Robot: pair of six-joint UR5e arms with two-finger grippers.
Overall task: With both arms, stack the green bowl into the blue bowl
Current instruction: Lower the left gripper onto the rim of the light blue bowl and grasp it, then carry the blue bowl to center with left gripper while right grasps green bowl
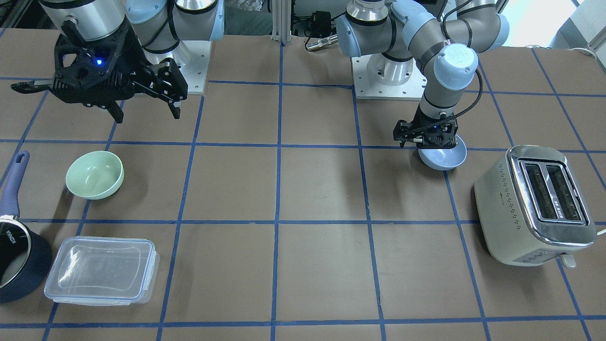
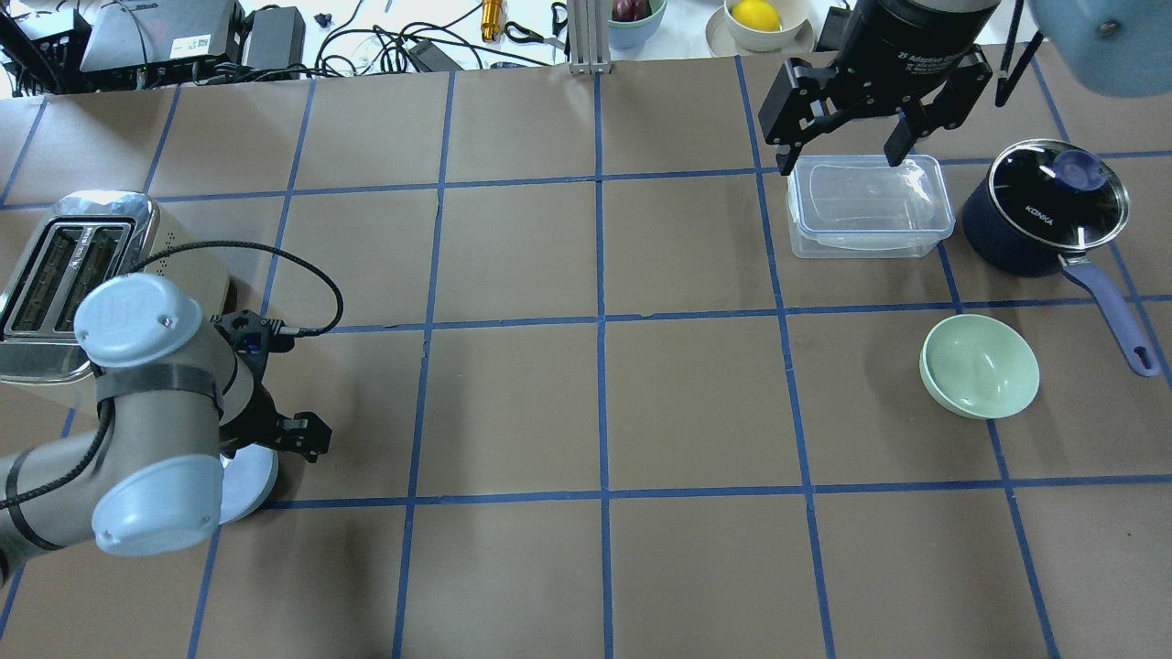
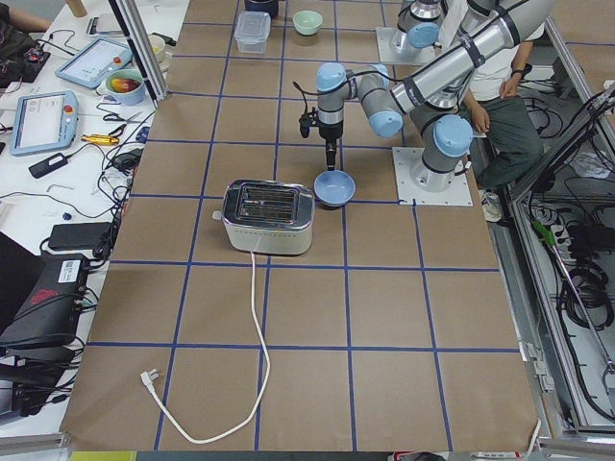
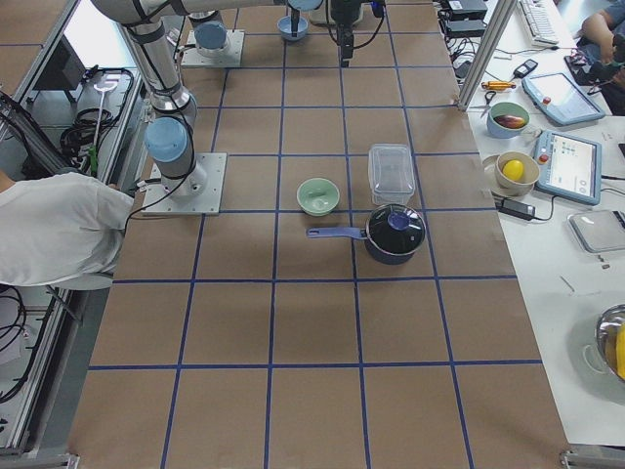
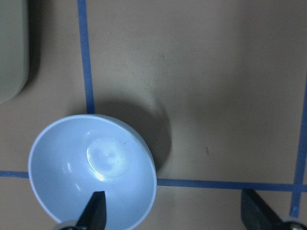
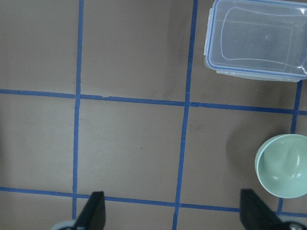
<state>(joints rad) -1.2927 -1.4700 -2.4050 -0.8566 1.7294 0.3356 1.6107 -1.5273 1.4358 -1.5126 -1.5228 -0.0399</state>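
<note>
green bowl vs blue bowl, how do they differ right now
Colour: the green bowl is pale mint, the blue bowl powder blue. Place: the green bowl sits by the saucepan and clear container, the blue bowl beside the toaster. Handling: the open left gripper hangs over the blue bowl, one finger above its inside; the green bowl stands free of the open right gripper. Both are upright and empty.

From above, the left arm [image 2: 146, 430] covers most of the blue bowl [image 2: 256, 476]; only a pale sliver shows. The left gripper [image 5: 177, 213] shows just two fingertips [image 5: 96, 213] at its wrist view's bottom edge, which also cuts off part of the bowl's rim. The toaster [image 5: 12, 48] is clipped at that view's left edge, the green bowl [image 6: 283, 165] at the right wrist view's right edge, the saucepan [image 1: 19, 255] at the front view's left
</note>
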